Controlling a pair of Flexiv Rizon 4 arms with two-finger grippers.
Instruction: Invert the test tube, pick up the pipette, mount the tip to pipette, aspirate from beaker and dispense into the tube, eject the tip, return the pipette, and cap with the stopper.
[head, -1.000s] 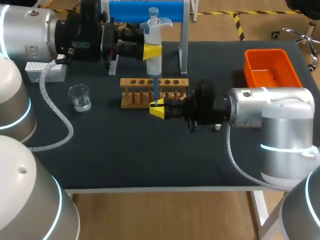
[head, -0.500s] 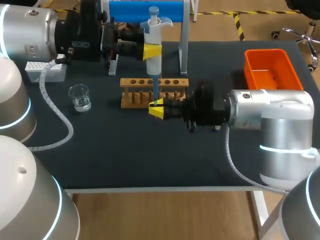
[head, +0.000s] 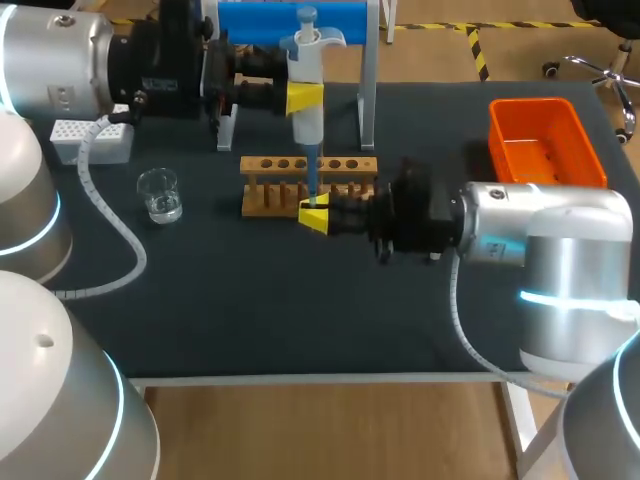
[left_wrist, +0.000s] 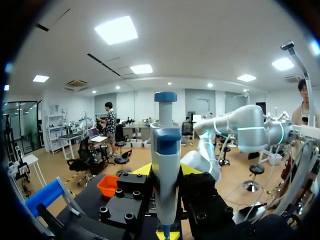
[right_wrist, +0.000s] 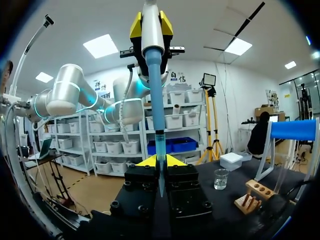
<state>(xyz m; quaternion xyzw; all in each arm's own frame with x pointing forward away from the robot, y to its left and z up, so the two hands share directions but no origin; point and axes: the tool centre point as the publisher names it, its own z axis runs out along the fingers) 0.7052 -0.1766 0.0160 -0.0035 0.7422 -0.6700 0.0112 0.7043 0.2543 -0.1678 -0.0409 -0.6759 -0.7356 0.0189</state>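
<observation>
left gripper (head: 305, 98) is clamped narrow on the white plastic pipette (head: 308, 112) w/ a blue plunger button, holding it upright over the middle of the tabletop (head: 250, 300), toward the far edge. the pipette's long blue shaft (right_wrist: 155, 90) points straight down into a small clear pipette tip. right gripper (head: 316, 215) pinches that tip upright btwn its yellow tips, fingers close together. in head view the clear tip is too thin to make out well. right wrist view shows the tip's end down btwn the right fingers.

around it: a light wooden rack (head: 300, 180) w/ a row of round holes stands directly behind the right gripper; touching or just apart, can't tell. a small clear glass beaker (head: 160, 195) w/ a little clear liquid sits toward the left edge, well apart from the rack. a white tip box (head: 75, 140) w/ a grid of holes is near the far left corner, partly behind the left arm. an orange rectangular plastic bin (head: 545, 135) is near the far right corner. a stand (head: 290, 20) w/ pale uprights and a blue horizontal bar is at the far edge, behind the pipette.

the tabletop is a dark mat w/ a pale front rim. the left arm comes in along the far edge, the right arm across the right half.
</observation>
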